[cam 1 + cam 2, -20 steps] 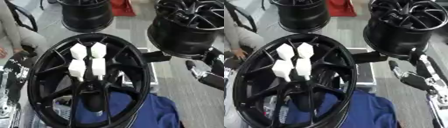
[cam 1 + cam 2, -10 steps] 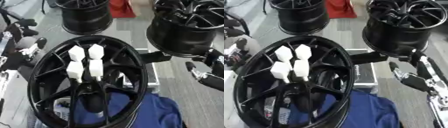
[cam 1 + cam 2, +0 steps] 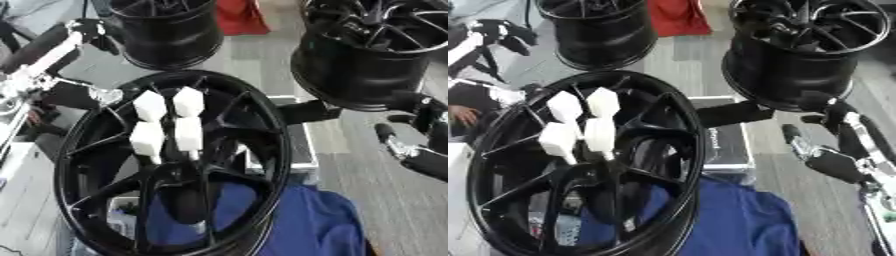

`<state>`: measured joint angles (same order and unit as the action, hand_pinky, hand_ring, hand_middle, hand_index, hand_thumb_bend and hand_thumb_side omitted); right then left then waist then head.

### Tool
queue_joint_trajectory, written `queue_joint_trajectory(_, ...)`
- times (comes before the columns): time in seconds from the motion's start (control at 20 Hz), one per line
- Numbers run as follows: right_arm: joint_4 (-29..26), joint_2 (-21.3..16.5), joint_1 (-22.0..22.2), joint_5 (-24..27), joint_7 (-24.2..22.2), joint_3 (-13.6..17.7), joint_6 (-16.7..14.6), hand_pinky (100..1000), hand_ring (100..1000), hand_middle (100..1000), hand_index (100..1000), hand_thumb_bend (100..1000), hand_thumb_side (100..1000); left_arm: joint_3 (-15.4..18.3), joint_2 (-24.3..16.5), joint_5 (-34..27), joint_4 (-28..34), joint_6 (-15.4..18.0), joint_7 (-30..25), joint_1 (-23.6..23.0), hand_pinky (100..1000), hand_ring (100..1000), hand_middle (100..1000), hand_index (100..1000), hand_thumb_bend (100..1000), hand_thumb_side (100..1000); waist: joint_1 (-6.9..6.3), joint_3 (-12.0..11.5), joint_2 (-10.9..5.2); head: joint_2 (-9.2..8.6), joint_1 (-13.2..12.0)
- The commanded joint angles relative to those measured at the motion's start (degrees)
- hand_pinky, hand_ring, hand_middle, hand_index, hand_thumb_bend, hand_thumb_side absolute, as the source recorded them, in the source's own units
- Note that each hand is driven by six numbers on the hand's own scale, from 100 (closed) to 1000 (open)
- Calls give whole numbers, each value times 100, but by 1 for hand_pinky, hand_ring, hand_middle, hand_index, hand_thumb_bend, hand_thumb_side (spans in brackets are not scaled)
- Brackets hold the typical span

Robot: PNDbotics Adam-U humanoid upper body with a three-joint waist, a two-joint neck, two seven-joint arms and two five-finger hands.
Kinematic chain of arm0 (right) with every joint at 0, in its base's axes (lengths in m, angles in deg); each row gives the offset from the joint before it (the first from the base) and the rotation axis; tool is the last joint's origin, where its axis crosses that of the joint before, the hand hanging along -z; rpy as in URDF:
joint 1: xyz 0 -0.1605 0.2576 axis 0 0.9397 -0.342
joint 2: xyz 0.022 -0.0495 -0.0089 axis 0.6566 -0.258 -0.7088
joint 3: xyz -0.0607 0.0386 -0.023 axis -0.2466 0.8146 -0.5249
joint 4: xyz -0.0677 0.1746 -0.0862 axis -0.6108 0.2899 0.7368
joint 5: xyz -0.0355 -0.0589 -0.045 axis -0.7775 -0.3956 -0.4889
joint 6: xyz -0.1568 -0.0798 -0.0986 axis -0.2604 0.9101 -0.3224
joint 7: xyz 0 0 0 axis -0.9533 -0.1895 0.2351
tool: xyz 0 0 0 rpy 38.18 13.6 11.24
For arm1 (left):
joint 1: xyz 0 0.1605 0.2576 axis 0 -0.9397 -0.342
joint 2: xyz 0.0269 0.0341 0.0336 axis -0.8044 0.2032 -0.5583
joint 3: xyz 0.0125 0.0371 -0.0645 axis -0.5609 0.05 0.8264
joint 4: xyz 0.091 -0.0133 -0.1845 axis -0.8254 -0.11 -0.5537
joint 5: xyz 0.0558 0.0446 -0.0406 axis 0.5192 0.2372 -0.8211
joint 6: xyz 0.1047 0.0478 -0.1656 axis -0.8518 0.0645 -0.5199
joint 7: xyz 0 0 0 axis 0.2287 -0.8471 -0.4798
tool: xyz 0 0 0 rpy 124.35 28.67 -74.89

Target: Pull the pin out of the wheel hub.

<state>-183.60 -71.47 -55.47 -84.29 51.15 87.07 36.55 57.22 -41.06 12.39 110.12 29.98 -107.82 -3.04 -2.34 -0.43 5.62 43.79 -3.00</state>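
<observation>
1. Since the earlier pictures the left arm has moved up on the left, and the left hand (image 3: 96,95) now sits at the upper left rim of the wheel (image 3: 262,165), while 1 second ago it was at the left edge, beside the wheel.
2. The right hand (image 3: 833,162) has hardly shifted: it hangs at the right side, well apart from the wheel.
3. The wheel stands tilted in the middle, black, with spokes running to its hub.
4. 4 white pins (image 3: 166,125) stick out of the hub area, 2 above and 2 below, close together.
5. The left hand is near the upper left pin but I cannot tell whether it touches it, nor how its fingers are set.
6. The right hand's fingers look relaxed and hold nothing.
7. A blue cloth (image 3: 306,225) lies under the wheel's lower right edge.
8. 2 more black wheels stand behind: one at upper left (image 3: 166,30), one at upper right (image 3: 376,55).
</observation>
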Motion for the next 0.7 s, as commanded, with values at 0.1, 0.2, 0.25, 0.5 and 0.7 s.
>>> queue_joint_trajectory(0.1,-63,-125,-63,-4,-39,-2,-18,783,841,768,844,308,229,-578,-544,115,-70,283,-391,285,725,662,688,851,456,336,22,27,-75,20,-84)
queue_joint_trajectory(0.2,-60,-127,-59,-2,-37,4,-18,783,841,768,844,307,229,-844,-528,73,-143,331,-565,362,728,667,681,854,445,324,23,36,-75,28,-88)
queue_joint_trajectory(0.25,-59,-129,-58,-1,-35,7,-18,783,841,768,844,307,228,-948,-523,58,-173,359,-649,383,730,665,684,855,439,317,22,41,-74,30,-92)
queue_joint_trajectory(0.5,-52,-133,-52,4,-24,17,-15,782,841,768,844,305,229,-1131,-567,-4,-256,531,-1089,386,729,667,683,853,418,293,15,37,-67,33,-97)
queue_joint_trajectory(0.7,-47,-135,-46,6,-18,25,-13,782,841,768,844,305,229,-1052,-633,-155,-195,563,-1476,366,723,661,676,851,418,294,6,10,-67,33,-94)
